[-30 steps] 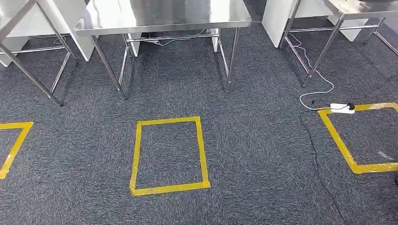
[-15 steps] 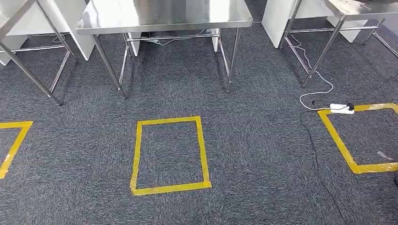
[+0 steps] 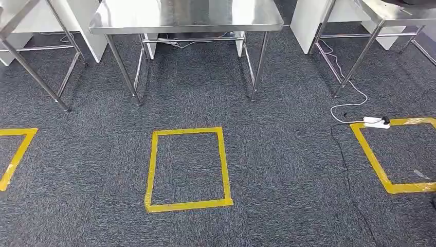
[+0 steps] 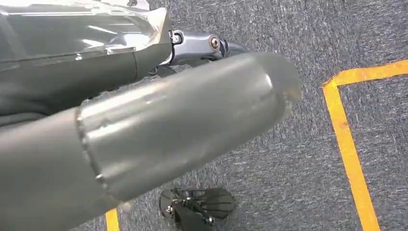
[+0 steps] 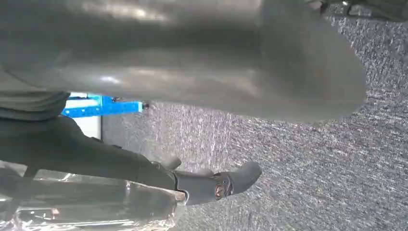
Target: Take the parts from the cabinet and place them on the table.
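Now the steel tabletop (image 3: 185, 15) lies straight ahead past the yellow square (image 3: 187, 170); both hands hang low, fingers' state unclear.

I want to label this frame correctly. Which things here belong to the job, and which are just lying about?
Belong to the job:
- steel table, straight ahead
- left bagged part, held in the left hand
- right bagged part, held in the right hand

Just lying about:
- yellow tape square on the carpet
- power strip
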{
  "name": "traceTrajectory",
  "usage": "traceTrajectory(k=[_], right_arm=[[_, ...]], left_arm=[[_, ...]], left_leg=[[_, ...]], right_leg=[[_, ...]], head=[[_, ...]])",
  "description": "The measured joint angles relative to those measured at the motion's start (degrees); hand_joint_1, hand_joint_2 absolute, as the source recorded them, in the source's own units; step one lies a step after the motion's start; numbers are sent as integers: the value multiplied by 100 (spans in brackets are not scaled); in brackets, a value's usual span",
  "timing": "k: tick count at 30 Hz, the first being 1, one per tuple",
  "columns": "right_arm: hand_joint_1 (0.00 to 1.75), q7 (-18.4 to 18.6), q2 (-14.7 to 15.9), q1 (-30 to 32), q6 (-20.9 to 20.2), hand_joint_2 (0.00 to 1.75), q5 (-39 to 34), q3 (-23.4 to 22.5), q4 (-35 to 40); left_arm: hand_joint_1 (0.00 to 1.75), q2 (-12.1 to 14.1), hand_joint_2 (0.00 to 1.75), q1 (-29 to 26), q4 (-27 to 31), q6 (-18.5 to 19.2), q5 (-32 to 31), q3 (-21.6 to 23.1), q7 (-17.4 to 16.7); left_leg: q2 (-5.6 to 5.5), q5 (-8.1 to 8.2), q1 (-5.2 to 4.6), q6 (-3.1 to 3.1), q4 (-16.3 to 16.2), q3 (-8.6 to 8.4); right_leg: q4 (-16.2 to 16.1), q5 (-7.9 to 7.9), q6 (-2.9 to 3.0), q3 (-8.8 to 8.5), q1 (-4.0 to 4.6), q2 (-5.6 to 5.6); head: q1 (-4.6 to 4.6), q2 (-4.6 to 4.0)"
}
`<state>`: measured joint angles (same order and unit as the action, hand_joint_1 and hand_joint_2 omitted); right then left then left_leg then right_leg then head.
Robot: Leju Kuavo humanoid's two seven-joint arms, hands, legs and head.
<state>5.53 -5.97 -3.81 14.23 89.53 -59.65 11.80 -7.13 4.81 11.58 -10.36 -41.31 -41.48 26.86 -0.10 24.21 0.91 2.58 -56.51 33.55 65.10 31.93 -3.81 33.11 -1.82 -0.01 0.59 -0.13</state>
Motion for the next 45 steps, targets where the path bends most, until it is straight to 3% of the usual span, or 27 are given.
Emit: traceTrajectory(k=[1, 2, 3, 5, 7, 9, 10, 12, 13, 14, 16, 17, 18, 20, 22, 24, 26, 28, 30, 32, 33, 36, 38, 40, 42, 43, 45], right_arm=[[0, -11, 2, -6, 0, 0, 0, 4, 0], [0, -13, -2, -14, 0, 0, 2, 11, 0], [0, -15, -15, -16, -2, 0, 2, 24, 0], [0, -15, -9, -8, -7, 0, 2, 63, 0], [0, -15, -11, -8, -33, 0, 2, 105, 0], [0, -15, -13, -8, -61, 0, 2, 136, 0], [0, -15, -13, -4, -70, 0, 2, 146, 0], [0, -15, -13, 6, -79, 0, 2, 153, 0], [0, -15, -13, 14, -83, 0, 2, 157, 0], [0, -15, -13, 15, -83, 0, 2, 162, 0], [0, -15, -15, 6, -83, 0, 2, 190, 0], [0, -15, -17, 1, -83, 0, 2, 201, 0], [0, -15, -20, -5, -83, 0, 2, 214, 0], [0, -15, -20, -1, -83, 0, 2, 238, 0], [0, -15, -22, -8, -85, 0, 2, 249, 0], [0, -15, -15, -4, -85, 0, 2, 260, 0], [0, -22, -17, 1, -90, 0, 0, 264, 0], [0, -31, -15, 19, -90, 0, 0, 273, 0], [0, -31, -2, 29, -90, 0, 0, 284, 0], [0, -33, 9, 20, -90, 0, 2, 297, 0], [0, -35, 7, 16, -94, 0, 2, 302, 0], [0, -37, 7, 22, -96, 0, 0, 332, 0], [0, -42, -7, 13, -96, 0, 2, 358, 2], [0, -59, 7, 19, -101, 0, 2, 413, 2], [0, -61, 7, 30, -151, 0, 2, 461, 2], [0, -61, 9, 35, -182, 0, 0, 490, 2], [0, -61, 9, 31, -190, 0, 0, 536, 2]], left_arm=[[0, -4, 0, 1, 0, -2, 0, -4, 5], [0, 0, 0, 1, 0, -2, 0, -7, 7], [0, 9, 0, 1, 0, -9, 0, -18, 9], [0, 9, 0, -1, 0, -22, 2, -26, 13], [0, 11, 0, -10, 0, -37, 2, -44, 13], [0, 4, 0, -12, 0, -48, 4, -46, 13], [0, 4, 0, -12, 0, -52, 2, -46, 13], [0, 9, 0, -25, 0, -52, 4, -50, 11], [0, 9, 0, -35, 0, -55, 4, -52, 11], [0, 9, 0, -40, 0, -55, 4, -53, 11], [0, 11, 0, -38, 0, -59, 2, -53, 11], [0, 15, 0, -36, 0, -61, 2, -53, 11], [0, 18, 0, -23, 0, -61, 2, -53, 11], [0, 18, 0, -26, 0, -61, 0, -53, 11], [0, 18, 0, -29, 0, -72, 7, -53, 11], [0, 9, 0, -24, 0, -77, 39, -59, 18], [0, 11, 0, -23, 0, -83, 55, -103, 20], [0, 13, 0, -25, 0, -83, 57, -129, 20], [0, 4, 0, -33, 0, -85, 57, -144, 18], [0, -9, 0, -29, 0, -92, 57, -155, 11], [0, -7, 0, -25, 0, -101, 57, -162, 11], [0, -9, 0, -26, 0, -114, 61, -190, 11], [0, 9, 0, -27, 0, -122, 85, -199, 11], [0, -7, 0, -27, 0, -125, 131, -217, 11], [0, -13, 0, -40, -2, -30, 225, -269, 29], [0, -11, 0, -56, -2, 24, 245, -300, 31], [0, -11, 0, -80, -2, 70, 267, -341, 33]], left_leg=[[-11, 2, 5, -42, -30, 10], [-12, 9, -8, -86, -70, 25], [-22, 46, -37, -141, -103, 32], [-34, 24, -24, -193, -67, 26], [-34, 2, 31, -250, -89, 47], [-9, 437, 38, -284, -567, 245], [-10, 748, 38, -308, -1107, 469], [-9, 1035, 38, -326, -1868, 777], [-9, 975, 38, -321, -1888, 764], [-8, 818, 37, -301, -1664, 631], [1, 352, 34, -233, -676, 101], [39, 237, 23, -179, -270, -119], [55, 289, -16, -179, -129, -162], [40, 287, -46, -156, -151, -130], [14, 227, -50, -61, -55, -163], [27, 175, -31, 27, 0, -184], [17, 168, -43, 54, -3, -159], [-13, 166, -47, 51, -7, -145], [-44, 165, -43, 46, -16, -151], [-78, 168, -42, 14, -49, -151], [-86, 201, -98, -40, -106, -126], [-107, 194, -57, -139, -83, -132], [-99, 267, -23, -204, -192, -82], [-55, 721, -11, -251, -816, 194], [-34, 1097, 1, -299, -1694, 605], [-31, 1109, 12, -310, -1895, 706], [0, 769, 33, -307, -1481, 508]], right_leg=[[-606, -188, -48, -334, -34, 2], [-796, -209, -11, -421, -45, 4], [-834, -259, 80, -376, 25, 14], [-800, -264, 184, -370, 56, 7], [-820, -325, 292, -361, -12, -2], [-817, -367, 373, -376, 8, -18], [-815, -377, 389, -349, 23, -28], [-809, -379, 390, -323, 52, -42], [-809, -378, 389, -326, 56, -48], [-808, -377, 388, -335, 59, -49], [-809, -375, 384, -359, 59, -48], [-810, -374, 382, -360, 61, -47], [-787, -355, 348, -340, 138, -49], [-810, -370, 301, -317, 118, -59], [-822, -362, 205, -324, 149, -84], [-458, -137, 213, -151, 109, -60], [476, 271, 248, 312, 91, -43], [959, 367, 181, 545, 89, -33], [436, 94, 78, 270, 84, -32], [-639, -293, 9, -279, 41, -2], [-819, -315, 65, -306, 73, 26], [-808, -334, 232, -298, 128, 5], [-849, -395, 324, -357, 33, -34], [-847, -420, 401, -339, 30, -55], [-843, -420, 401, -320, 46, -95], [-841, -419, 400, -317, 47, -111], [-840, -416, 397, -329, 43, -136]], head=[[7, 0], [-2, 0], [-2, 0], [18, 0], [17, 0], [44, 0], [42, 0], [44, 0], [39, 0], [44, 0], [46, 0], [46, 0], [42, 0], [39, 0], [37, 0], [14, 0], [7, 0], [2, 0], [-4, 0], [-6, 0], [-2, 0], [9, 0], [7, 0], [72, 0], [70, 0], [63, 0], [70, 0]])
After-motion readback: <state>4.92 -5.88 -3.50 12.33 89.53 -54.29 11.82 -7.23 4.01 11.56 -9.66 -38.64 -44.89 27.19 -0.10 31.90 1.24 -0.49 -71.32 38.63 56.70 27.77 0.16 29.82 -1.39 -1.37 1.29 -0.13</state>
